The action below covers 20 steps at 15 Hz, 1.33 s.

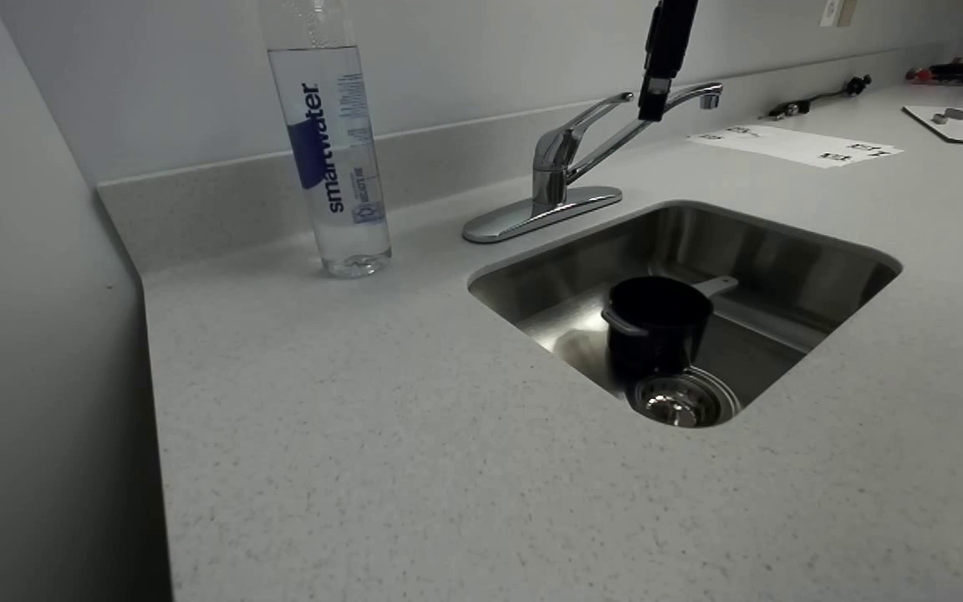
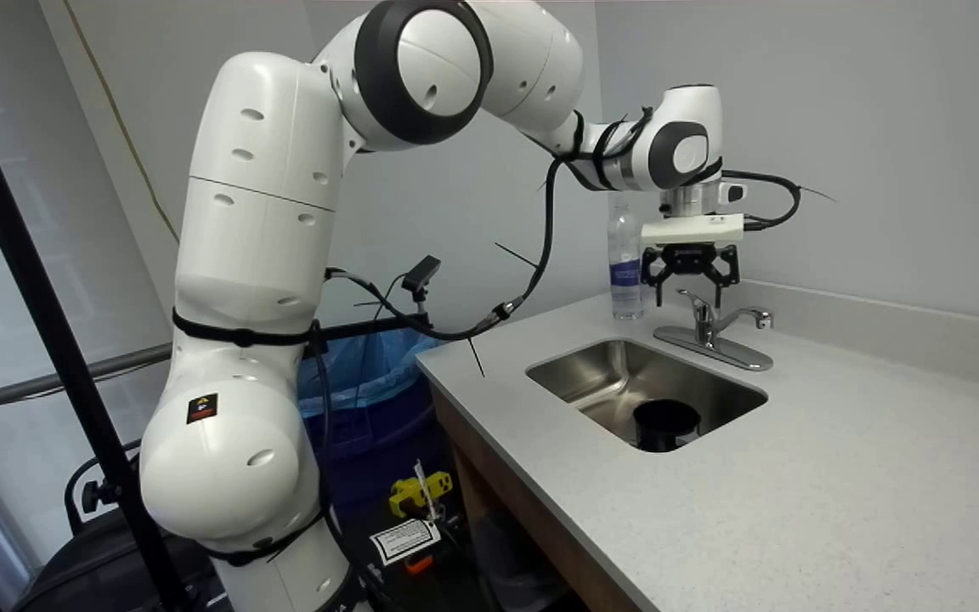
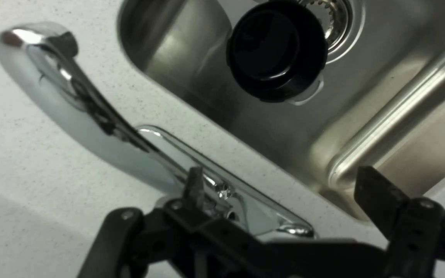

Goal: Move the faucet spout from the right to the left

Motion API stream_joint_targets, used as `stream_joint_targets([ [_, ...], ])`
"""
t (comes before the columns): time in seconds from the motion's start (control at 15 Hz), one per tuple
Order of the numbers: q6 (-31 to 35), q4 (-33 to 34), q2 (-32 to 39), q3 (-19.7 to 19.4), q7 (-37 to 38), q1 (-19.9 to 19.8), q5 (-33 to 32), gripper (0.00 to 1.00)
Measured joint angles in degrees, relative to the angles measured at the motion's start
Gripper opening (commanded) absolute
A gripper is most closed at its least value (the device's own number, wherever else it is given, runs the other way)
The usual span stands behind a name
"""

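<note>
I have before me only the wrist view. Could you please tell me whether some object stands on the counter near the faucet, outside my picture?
Observer: Yes. In both exterior views, a water bottle stands upright on the counter, on the side of the faucet away from where the spout points.
Operator: Thank you. Is this bottle almost empty?
Observer: No, the clear liquid inside reaches high, well above the bottle's middle.
Operator: And does anything lie on the side to which the spout points?
Observer: Yes, in an exterior view a white sheet lies on the counter there.
</note>
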Motion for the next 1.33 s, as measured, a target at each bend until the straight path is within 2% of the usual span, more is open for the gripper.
stream_joint_targets([
  [0.33, 5.42, 0.06, -1.7, -1.68, -0.01, -0.65, -0.03, 1.0],
  [0.73, 10.82, -0.66, -0.12, -3.91, 1.01, -0.77, -0.38, 1.0],
  [1.33, 9.98, -0.7, 2.09, -4.4, 2.94, -0.76, -0.77, 1.0],
])
